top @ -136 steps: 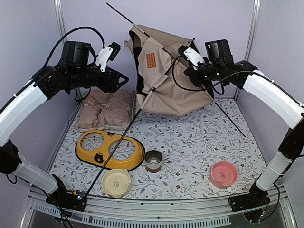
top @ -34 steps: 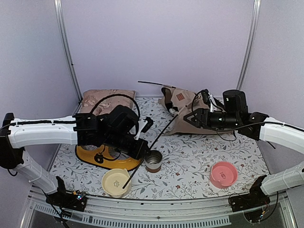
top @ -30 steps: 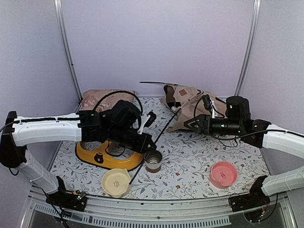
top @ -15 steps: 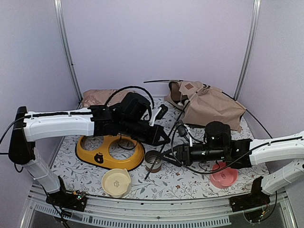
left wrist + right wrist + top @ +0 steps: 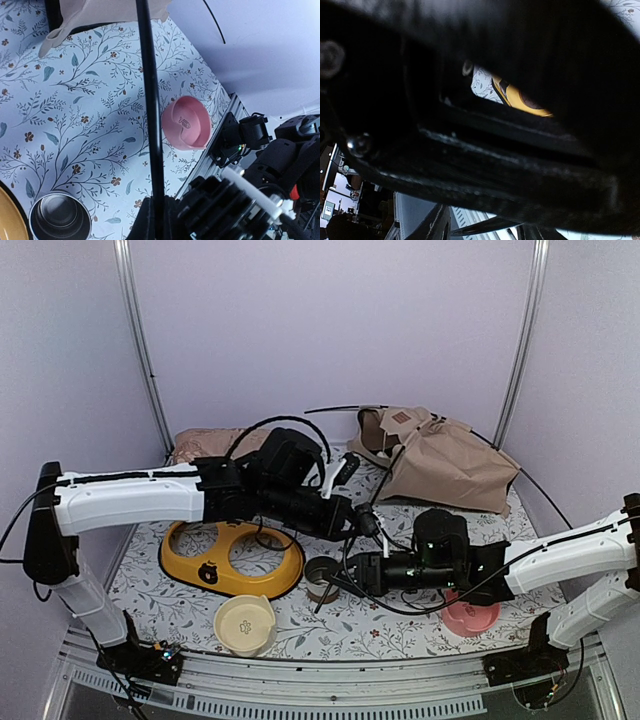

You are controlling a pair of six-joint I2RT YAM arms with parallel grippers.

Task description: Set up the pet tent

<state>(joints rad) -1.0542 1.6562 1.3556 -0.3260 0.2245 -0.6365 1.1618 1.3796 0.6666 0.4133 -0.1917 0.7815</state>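
A: Where is the tent?
B: The tent (image 5: 440, 455) lies slumped at the back right of the mat (image 5: 400, 625). One black pole (image 5: 150, 115) runs forward from it.
A: And the left gripper?
B: The left gripper (image 5: 158, 215) is clamped tight on that pole, with the cup (image 5: 60, 217) below it.
A: The right one?
B: The right gripper (image 5: 345, 578) is held well above the mat, over by the cup. Its own camera is blocked dark, so I cannot tell how its jaws stand.
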